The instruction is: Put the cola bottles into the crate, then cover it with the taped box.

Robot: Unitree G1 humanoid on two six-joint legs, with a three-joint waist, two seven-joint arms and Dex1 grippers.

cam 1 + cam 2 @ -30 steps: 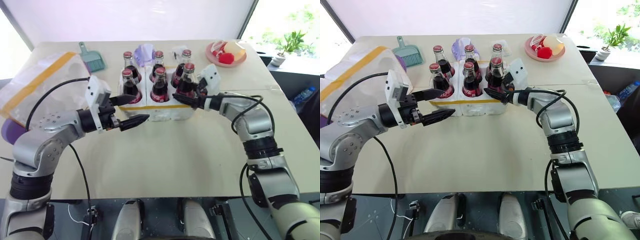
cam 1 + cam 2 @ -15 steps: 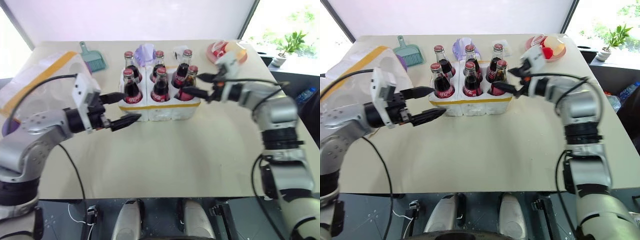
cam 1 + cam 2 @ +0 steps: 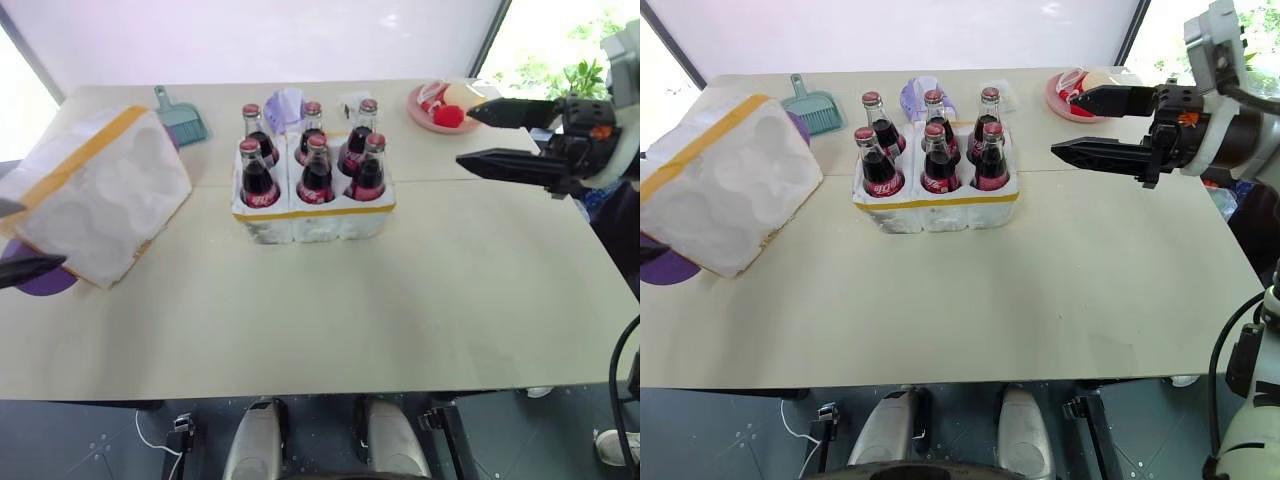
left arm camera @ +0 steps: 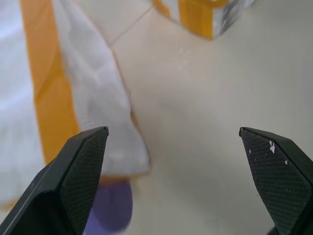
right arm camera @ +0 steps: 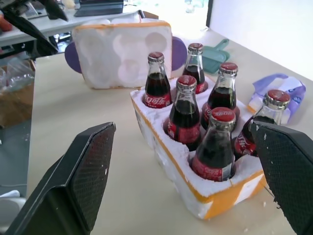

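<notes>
The tabletop (image 3: 330, 300) carries the taped box (image 3: 95, 190) tipped on its side at the left, well apart from the crate (image 3: 315, 215) holding all six cola bottles (image 3: 318, 170). Both right gripper (image 3: 1090, 125) and left gripper (image 4: 173, 156) fingers are spread, empty. Lowered askew, the box could knock bottle caps

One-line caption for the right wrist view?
Open right gripper faces six cola bottles seated in the crate, the taped box lying beyond.

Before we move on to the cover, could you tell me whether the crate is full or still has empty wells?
Full: six cola bottles stand upright in the crate, one in each well, in two rows of three.
</notes>
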